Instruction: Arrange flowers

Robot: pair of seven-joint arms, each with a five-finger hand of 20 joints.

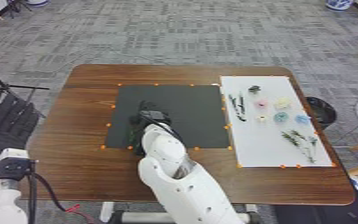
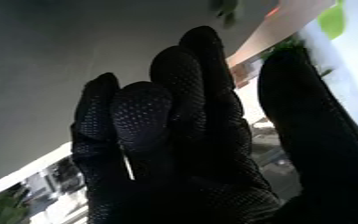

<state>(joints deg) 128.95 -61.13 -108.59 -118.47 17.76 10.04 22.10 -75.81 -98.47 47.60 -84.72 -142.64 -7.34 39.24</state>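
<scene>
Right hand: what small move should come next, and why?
Probably a further opening of the right hand to set down the green sprig. Its thumb stands apart from its fingers, and it is over the dark mat.

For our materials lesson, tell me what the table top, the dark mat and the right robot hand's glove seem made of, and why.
Table top: wood or wood-look laminate, smooth, judging by its brown streaky grain. Dark mat: plain and matt, so perhaps card, felt or rubber. Right robot hand: black fabric glove, apparently, with dotted texture.
</scene>
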